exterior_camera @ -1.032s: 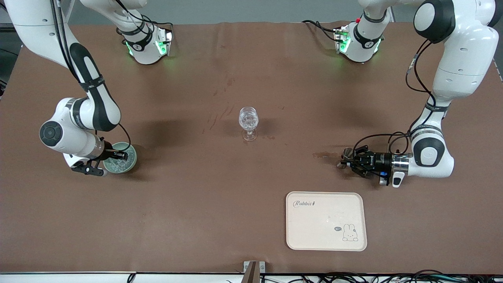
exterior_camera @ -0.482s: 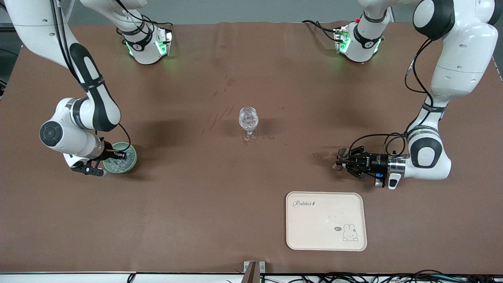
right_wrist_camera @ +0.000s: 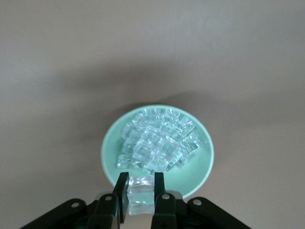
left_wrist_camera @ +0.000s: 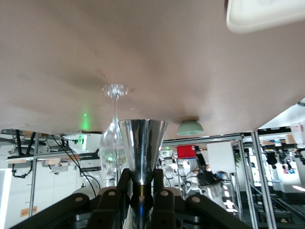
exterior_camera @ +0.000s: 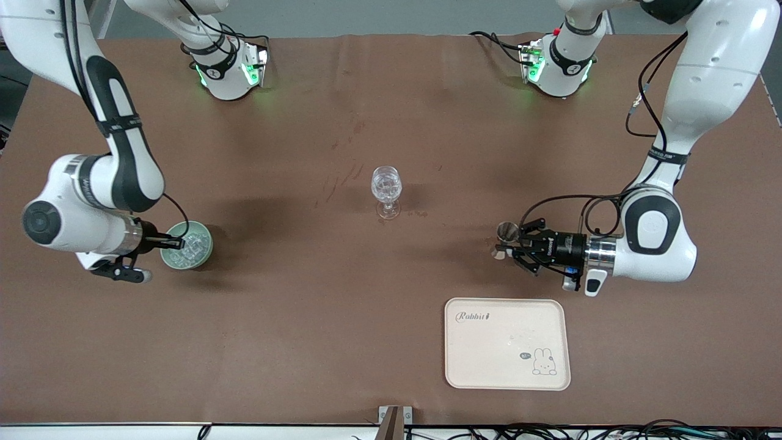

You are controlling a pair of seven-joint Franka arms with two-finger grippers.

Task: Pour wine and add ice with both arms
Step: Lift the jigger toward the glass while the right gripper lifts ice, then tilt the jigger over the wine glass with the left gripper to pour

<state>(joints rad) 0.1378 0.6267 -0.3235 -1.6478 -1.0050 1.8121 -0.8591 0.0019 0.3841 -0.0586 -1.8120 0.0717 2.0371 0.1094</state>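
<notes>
Ice cubes (right_wrist_camera: 157, 143), small, clear and glassy, were heaped in a pale green round bowl (exterior_camera: 206, 249) toward the right arm's end of the brown table (exterior_camera: 305, 318). The right gripper (right_wrist_camera: 140, 187) hung over the bowl's rim, its black fingers clamped on one single cube (right_wrist_camera: 140, 192) above the heap. The left gripper (exterior_camera: 515, 247) was up over the table toward the left arm's end, pinched on the narrow waist of a shiny metal measuring cup (left_wrist_camera: 142, 147), lying roughly level. A clear stemmed wine glass (exterior_camera: 387, 190) stood upright mid-table, between the two grippers and well apart from both. A cream rectangular tray with a rabbit print (exterior_camera: 464, 366) lay nearer the front camera than the left gripper.
</notes>
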